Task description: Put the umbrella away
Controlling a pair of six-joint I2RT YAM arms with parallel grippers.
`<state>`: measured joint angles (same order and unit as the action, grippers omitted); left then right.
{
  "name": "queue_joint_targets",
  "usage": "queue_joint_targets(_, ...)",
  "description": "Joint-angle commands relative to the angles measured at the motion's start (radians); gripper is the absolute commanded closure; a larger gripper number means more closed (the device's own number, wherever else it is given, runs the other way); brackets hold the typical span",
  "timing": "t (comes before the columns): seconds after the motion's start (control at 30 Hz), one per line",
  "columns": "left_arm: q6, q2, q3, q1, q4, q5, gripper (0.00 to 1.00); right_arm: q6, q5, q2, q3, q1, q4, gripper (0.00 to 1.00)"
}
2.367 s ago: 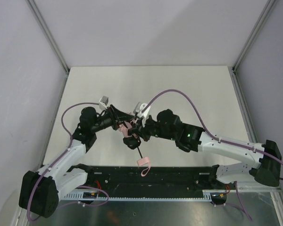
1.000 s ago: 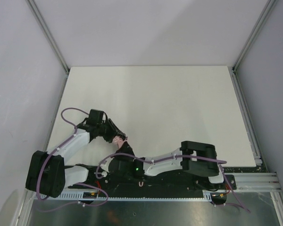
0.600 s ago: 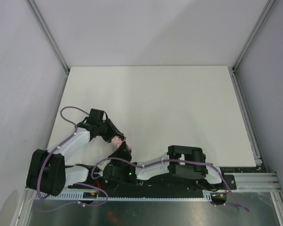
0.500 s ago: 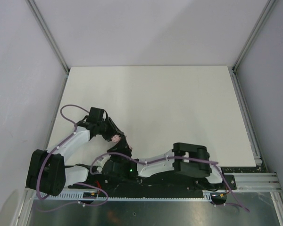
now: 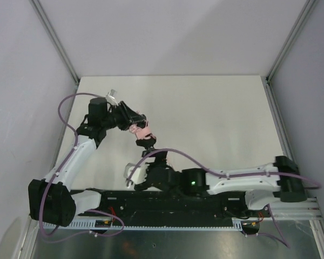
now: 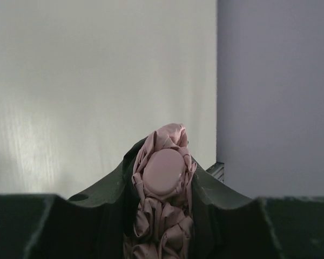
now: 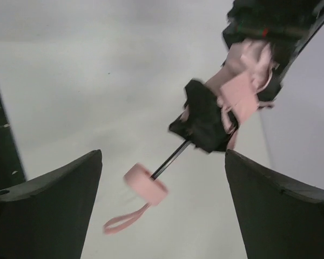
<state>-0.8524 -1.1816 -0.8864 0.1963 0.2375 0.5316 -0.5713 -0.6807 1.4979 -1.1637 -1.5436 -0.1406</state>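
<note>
My left gripper [image 5: 134,120] is clamped on the umbrella [image 5: 142,135] by its bunched pink canopy, holding it over the white table [image 5: 216,124], shaft slanting down toward the near edge, handle [image 7: 146,186] lowest, while my right gripper [image 7: 162,155] gapes wide beneath it, grey walls [image 5: 178,32] all around.

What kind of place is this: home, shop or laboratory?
Probably a laboratory robot cell: white table, plain grey walls on metal posts, left arm and right arm bolted at the edge.

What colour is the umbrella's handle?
Pale pink; the umbrella's handle shows best in the right wrist view.
</note>
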Motion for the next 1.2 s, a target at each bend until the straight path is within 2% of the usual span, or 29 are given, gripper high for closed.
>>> queue_joint_targets(0.0,0.033,-0.017,-0.1,-0.011,-0.146,0.118,1.0,0.21,0.192,-0.224,0.083,0.073,-0.031,0.01)
queue_joint_targets(0.13,0.196,-0.014,-0.169,-0.004,-0.19,0.082,1.0,0.426,0.3,-0.404,0.113,0.247,-0.08,0.01)
queue_joint_targets(0.23,0.408,0.024,-0.192,0.045,-0.206,-0.052,1.0,0.565,0.388,-0.515,0.17,0.413,-0.085,0.01)
queue_joint_targets(0.33,0.618,0.057,-0.171,0.149,-0.223,-0.221,1.0,0.719,0.531,-0.587,0.224,0.621,-0.098,0.01)
queue_joint_targets(0.47,0.767,0.102,-0.012,0.294,-0.407,-0.35,1.0,0.907,0.86,-0.628,0.31,0.881,-0.042,0.01)
queue_joint_targets(0.57,0.814,0.139,0.169,0.391,-0.609,-0.447,1.0,0.971,0.966,-0.629,0.359,0.958,-0.007,0.01)
queue_joint_targets(0.73,0.73,0.064,0.405,0.468,-0.835,-0.52,1.0,0.98,1.022,-0.628,0.388,0.987,-0.006,0.01)
queue_joint_targets(0.97,0.535,-0.093,0.513,0.503,-0.981,-0.449,1.0,1.003,1.157,-0.57,0.451,0.983,0.092,0.01)
queue_joint_targets(1.07,0.475,-0.02,0.52,0.5,-0.984,-0.369,1.0,0.989,1.238,-0.513,0.464,0.938,0.156,0.01)
queue_joint_targets(1.17,0.354,0.088,0.476,0.475,-0.943,-0.22,1.0,0.963,1.265,-0.452,0.466,0.862,0.205,0.01)
